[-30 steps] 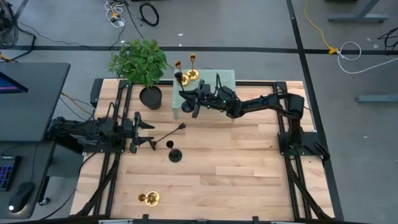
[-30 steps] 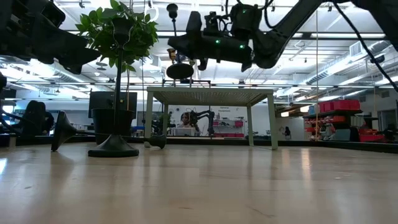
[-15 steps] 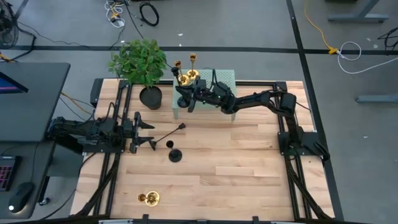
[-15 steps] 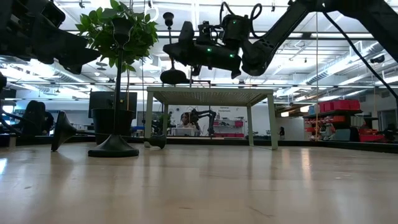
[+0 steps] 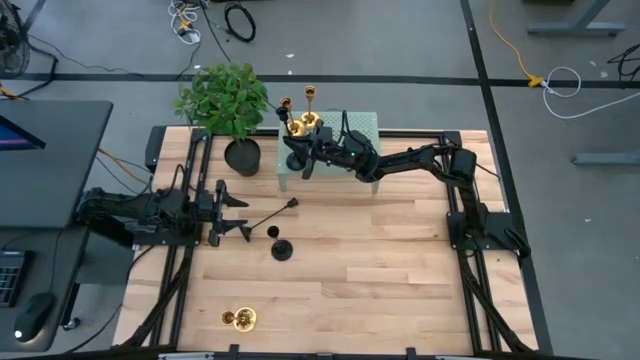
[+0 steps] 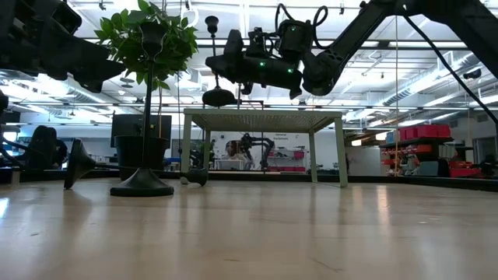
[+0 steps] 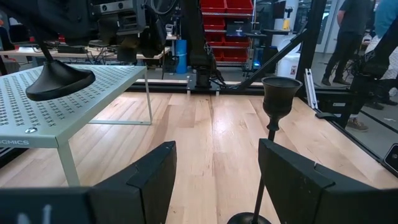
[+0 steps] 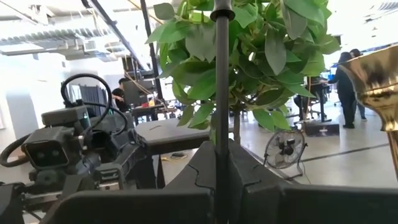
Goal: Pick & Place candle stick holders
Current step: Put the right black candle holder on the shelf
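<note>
My right gripper (image 5: 306, 156) is over the left part of the green perforated stand (image 5: 362, 128) at the table's far side, shut on a black candle stick holder (image 6: 215, 62). Two gold holders (image 5: 303, 120) stand on the stand's far left corner. Another black holder (image 5: 270, 216) lies on its side on the table. A third black holder (image 5: 282, 250) stands upright on its base. A gold holder (image 5: 240, 318) is near the front left. My left gripper (image 5: 238, 212) is open and empty at the table's left side, next to the lying holder. My right gripper pinches the black holder's thin stem (image 8: 221, 118) between its two fingers (image 8: 249, 177). The fingers come level from the table's right side and lie across the stem. The holder is upright. Its round base (image 6: 219, 97) hangs a little above the stand's top.
A black plant pot with green leaves (image 5: 228, 105) stands at the table's far left, close to the stand. The stand's right part (image 5: 366, 122) is bare. Open wood lies in the table's middle and right (image 5: 400, 270). People show in the room beyond the table.
My right gripper has carried the black holder toward the table's left and far edge, over the stand. It has stayed at about the same height. The holder has stayed upright. For the last half second it has hardly moved.
</note>
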Controlling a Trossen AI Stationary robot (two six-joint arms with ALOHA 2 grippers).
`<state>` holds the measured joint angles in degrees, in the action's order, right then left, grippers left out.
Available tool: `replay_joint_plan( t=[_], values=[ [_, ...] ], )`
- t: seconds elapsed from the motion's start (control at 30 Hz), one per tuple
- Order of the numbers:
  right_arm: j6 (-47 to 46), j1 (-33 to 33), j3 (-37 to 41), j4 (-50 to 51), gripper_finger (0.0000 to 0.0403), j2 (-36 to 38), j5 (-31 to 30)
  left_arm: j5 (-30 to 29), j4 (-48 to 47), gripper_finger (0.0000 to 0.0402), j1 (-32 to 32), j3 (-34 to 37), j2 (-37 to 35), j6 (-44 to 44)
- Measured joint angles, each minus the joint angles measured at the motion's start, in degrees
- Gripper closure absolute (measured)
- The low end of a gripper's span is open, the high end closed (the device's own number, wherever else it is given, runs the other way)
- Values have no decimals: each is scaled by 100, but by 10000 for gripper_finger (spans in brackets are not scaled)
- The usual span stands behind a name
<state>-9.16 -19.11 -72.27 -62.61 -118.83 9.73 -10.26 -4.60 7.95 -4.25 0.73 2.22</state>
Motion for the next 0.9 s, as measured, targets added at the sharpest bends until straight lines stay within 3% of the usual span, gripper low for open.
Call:
replay_joint_plan(
  t=[0.9],
  values=[
    [96, -44, -245, 343, 401, -103, -176, 0, 6, 175, 2, 0, 2, 9]
  ],
)
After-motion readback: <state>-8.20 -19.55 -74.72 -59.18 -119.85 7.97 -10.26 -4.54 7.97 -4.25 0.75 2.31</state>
